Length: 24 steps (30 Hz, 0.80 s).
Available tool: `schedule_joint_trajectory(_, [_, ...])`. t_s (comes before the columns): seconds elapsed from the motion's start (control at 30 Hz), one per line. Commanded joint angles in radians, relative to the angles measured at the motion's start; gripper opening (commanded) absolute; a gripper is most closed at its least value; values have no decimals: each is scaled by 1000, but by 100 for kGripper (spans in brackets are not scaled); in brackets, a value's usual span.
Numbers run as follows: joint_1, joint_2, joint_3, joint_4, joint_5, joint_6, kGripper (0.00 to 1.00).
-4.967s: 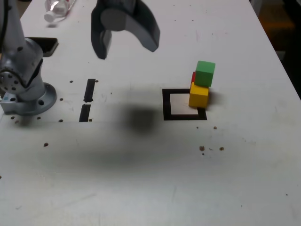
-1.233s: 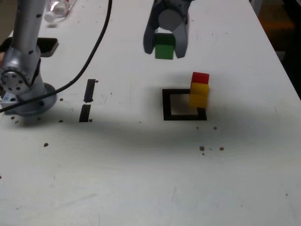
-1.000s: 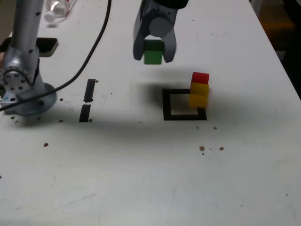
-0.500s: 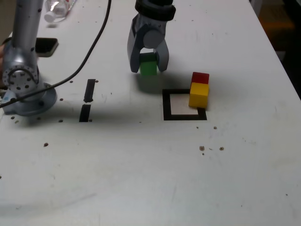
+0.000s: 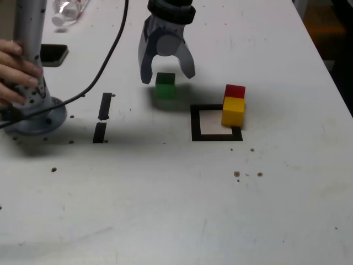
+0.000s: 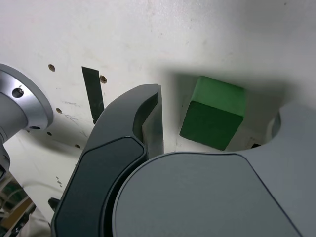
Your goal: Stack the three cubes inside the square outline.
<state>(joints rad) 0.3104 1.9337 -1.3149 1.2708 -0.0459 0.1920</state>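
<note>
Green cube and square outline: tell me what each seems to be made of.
Green cube: probably painted wood or foam; flat matte faces, crisp edges, no gloss, though the look leaves it open. Square outline: apparently black tape stuck on the white table; thin flat strips with straight edges and square corners.

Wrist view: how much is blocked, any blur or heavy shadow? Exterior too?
Wrist view: the gripper body and one dark finger fill the lower half, soft-focused; the green cube sits in shadow but is readable. Exterior view: sharp, even light, soft shadow under the gripper around the green cube; no glare on the table.
</note>
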Motion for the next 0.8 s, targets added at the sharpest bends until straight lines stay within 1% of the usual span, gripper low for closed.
schedule_joint_trajectory(0.0, [-15, -23, -2, 4, 14, -5, 88])
schedule_joint_trajectory(0.13, [-72, -62, -24, 6, 42, -16, 91])
schedule_joint_trajectory(0.37, [-159, -98, -49, -6, 51, -26, 94])
schedule_joint_trajectory(0.5, [-191, -110, -50, -16, 64, -42, 96])
schedule_joint_trajectory(0.77, [-247, -117, -81, -52, 121, -53, 96])
